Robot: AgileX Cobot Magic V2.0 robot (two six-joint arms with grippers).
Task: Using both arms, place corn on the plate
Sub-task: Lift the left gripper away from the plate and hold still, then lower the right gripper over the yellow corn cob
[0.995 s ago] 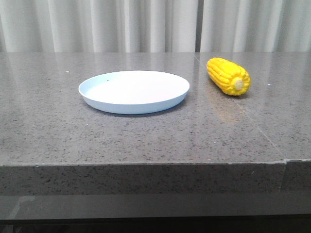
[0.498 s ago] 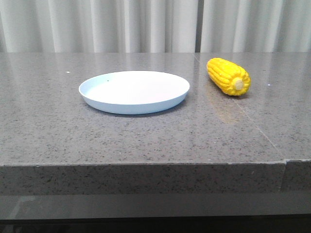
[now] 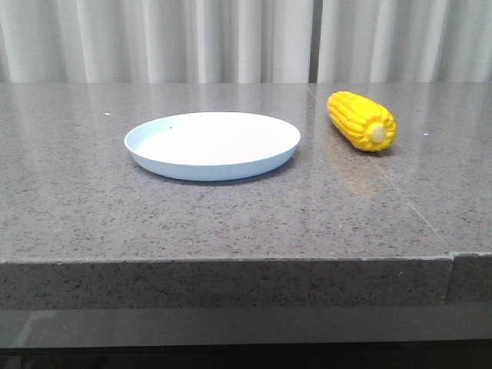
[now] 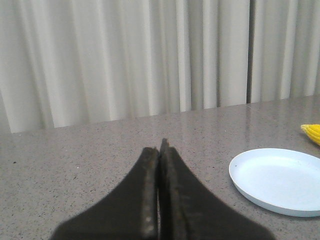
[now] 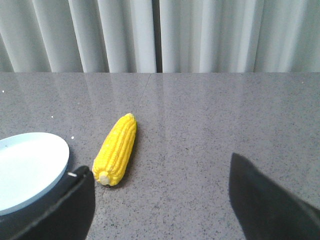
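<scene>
The yellow corn [image 3: 361, 121] lies on the grey table to the right of the pale blue plate [image 3: 212, 144], its whitish stub end towards the front; the two are apart. Neither arm shows in the front view. In the left wrist view my left gripper [image 4: 160, 147] is shut with nothing in it, well off from the plate [image 4: 277, 181], and a tip of the corn [image 4: 311, 132] shows at the frame's edge. In the right wrist view my right gripper [image 5: 159, 167] is open and empty, short of the corn [image 5: 116, 149], with the plate's rim [image 5: 55, 167] beside one finger.
The speckled grey stone table [image 3: 231, 215] has a front edge near the camera and a seam running down its right side. Pale curtains [image 3: 231, 38] hang behind the table's far edge.
</scene>
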